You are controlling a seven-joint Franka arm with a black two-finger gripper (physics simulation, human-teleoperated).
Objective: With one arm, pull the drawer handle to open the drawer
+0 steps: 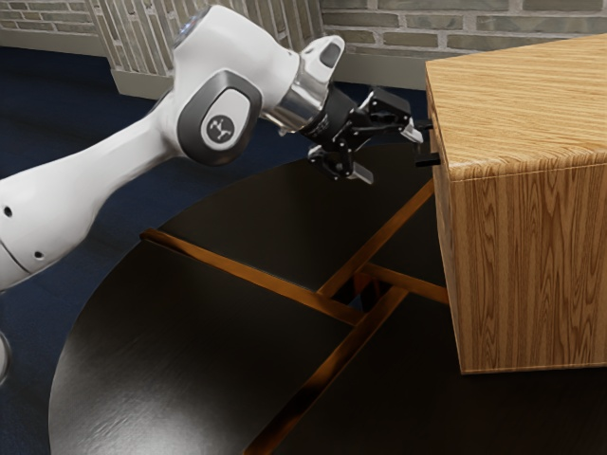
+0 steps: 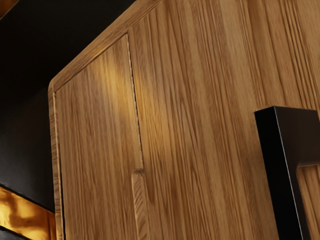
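Note:
A wooden cabinet (image 1: 522, 199) stands on the table at the exterior view's right. Its drawer handle (image 1: 426, 143) is a small black bar on two posts, on the face toward the arm. In the wrist view the handle (image 2: 282, 170) is a black bar standing off the oak drawer front (image 2: 210, 100), which lies flush with the neighbouring panel (image 2: 95, 150) along a thin seam. My gripper (image 1: 387, 154) hovers just off that face with its fingers spread wide. One fingertip (image 1: 412, 134) is close to the handle's upper post. Nothing is held between the fingers.
The dark round table (image 1: 190, 332) carries crossing wooden strips (image 1: 351, 284) under and beside the arm. A brick wall (image 1: 455, 24) runs along the back. The cabinet's top (image 1: 522, 95) is bare.

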